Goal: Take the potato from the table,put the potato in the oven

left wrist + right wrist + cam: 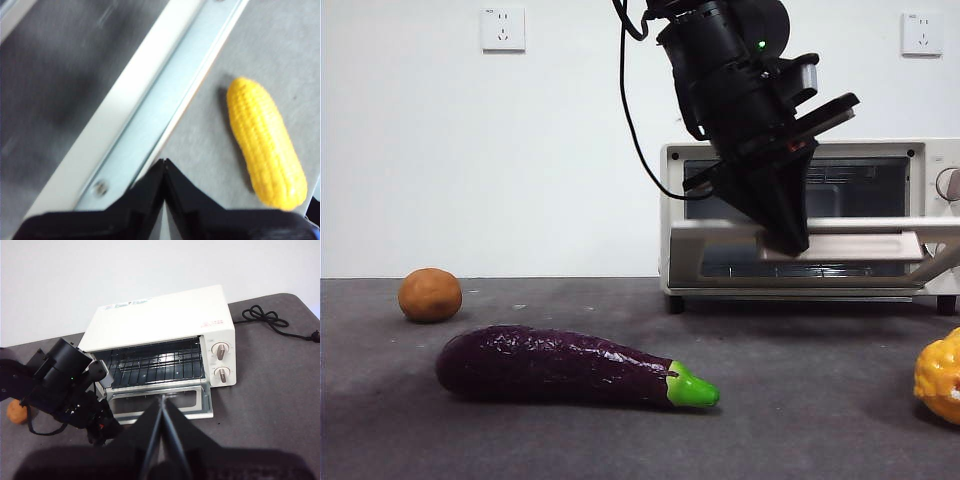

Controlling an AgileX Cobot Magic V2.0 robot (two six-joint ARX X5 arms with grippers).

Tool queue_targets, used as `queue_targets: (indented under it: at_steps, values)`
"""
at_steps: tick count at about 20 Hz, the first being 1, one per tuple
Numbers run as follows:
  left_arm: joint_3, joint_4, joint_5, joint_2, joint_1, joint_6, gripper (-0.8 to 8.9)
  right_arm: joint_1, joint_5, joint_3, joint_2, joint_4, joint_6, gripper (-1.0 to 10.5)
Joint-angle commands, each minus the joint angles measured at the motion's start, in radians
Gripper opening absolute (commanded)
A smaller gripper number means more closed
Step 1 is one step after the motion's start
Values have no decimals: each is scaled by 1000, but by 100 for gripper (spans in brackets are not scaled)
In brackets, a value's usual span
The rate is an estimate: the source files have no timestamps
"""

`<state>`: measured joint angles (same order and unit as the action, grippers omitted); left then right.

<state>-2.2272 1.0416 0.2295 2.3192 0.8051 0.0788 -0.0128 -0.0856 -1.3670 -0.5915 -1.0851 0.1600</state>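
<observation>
The potato (430,295) sits on the table (800,420) at the far left, away from both grippers; it also shows in the right wrist view as a small orange lump (17,412). The cream oven (920,160) stands at the back right with its door (820,246) only partly open and the wire rack (155,365) exposed. My left gripper (790,238) comes down from above with its tip at the door's handle edge. Its jaws are shut (164,162) with nothing between them. My right gripper (162,400) hangs high in front of the oven, shut and empty.
A long purple eggplant (570,367) lies in front of the potato. A yellow corn cob (265,150) lies on the table by the open door, seen at the right edge (940,375) in the front view. The oven's cord (265,317) trails behind it.
</observation>
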Motion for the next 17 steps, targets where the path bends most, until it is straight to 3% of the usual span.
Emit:
queue_targets:
  at_steps: [1, 10, 17]
  values:
    - [10, 29, -20, 23, -7, -22, -8, -1, 2, -5, 3, 4, -14, 0]
    - [10, 69, -11, 8, -9, -28, -8, -1, 9, -5, 3, 2, -31, 0]
    - [10, 85, 5, -190, -11, -19, -8, -1, 8, -5, 0, 11, -62, 1]
